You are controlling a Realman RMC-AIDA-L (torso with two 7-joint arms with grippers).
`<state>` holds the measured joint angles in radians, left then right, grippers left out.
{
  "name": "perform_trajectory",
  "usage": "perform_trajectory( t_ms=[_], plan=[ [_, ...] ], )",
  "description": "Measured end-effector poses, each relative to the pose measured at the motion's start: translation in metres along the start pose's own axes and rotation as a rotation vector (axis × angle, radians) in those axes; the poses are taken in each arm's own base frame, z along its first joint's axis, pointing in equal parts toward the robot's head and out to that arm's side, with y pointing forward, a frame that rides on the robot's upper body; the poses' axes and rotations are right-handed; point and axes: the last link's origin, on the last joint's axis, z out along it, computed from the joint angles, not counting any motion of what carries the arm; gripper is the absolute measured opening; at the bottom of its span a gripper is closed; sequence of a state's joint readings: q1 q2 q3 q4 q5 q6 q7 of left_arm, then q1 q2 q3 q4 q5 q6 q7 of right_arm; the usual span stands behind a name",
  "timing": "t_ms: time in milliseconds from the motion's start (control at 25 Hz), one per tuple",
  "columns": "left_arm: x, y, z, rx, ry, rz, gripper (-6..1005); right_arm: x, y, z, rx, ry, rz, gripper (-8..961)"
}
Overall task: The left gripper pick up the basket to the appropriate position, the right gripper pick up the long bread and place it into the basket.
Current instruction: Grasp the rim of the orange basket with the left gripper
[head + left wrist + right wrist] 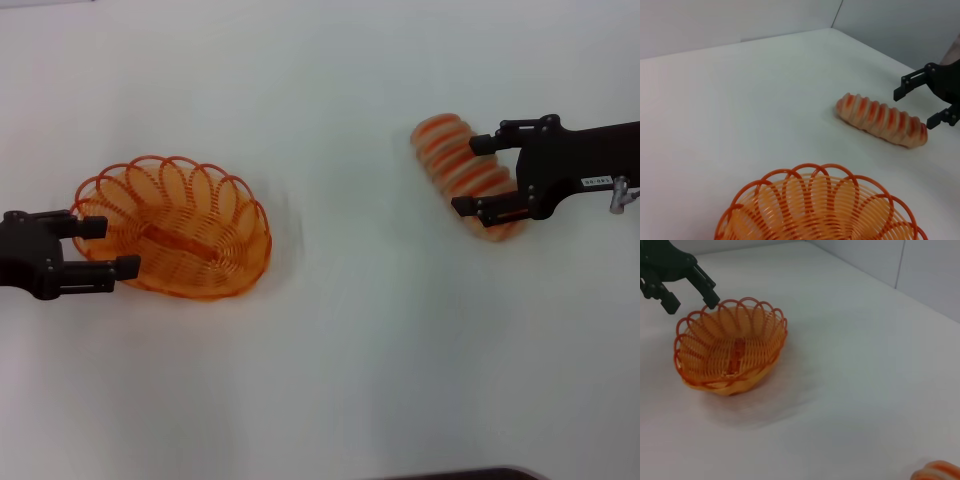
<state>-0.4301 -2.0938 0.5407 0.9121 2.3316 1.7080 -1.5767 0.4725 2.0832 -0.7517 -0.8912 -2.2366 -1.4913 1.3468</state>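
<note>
The orange wire basket (185,225) sits on the white table at the left; it also shows in the left wrist view (815,210) and the right wrist view (730,350). My left gripper (105,247) is open, its two fingers reaching onto the basket's left rim; the right wrist view shows it (692,304) at that rim. The long bread (450,150), tan with orange-red stripes, lies on the table at the right and shows in the left wrist view (880,119). My right gripper (478,174) is open, both fingers reaching over the bread from the right, toward its near end.
The white table (350,340) spreads between basket and bread with nothing on it. A pale wall rises behind the table's far edge (790,35). A dark edge (470,472) shows at the bottom of the head view.
</note>
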Motion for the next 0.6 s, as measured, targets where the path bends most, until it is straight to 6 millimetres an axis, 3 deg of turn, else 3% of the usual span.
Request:
perform_trajectory(
  t_ms=[320, 600],
  plan=[
    [0.002, 0.0, -0.002, 0.004, 0.0, -0.001, 798, 0.0, 0.0, 0.0, 0.002, 0.0, 0.0, 873],
    [0.017, -0.012, -0.008, 0.09, 0.019, -0.095, 790, -0.001, -0.001, 0.0, 0.005, -0.001, 0.001, 872]
  ],
)
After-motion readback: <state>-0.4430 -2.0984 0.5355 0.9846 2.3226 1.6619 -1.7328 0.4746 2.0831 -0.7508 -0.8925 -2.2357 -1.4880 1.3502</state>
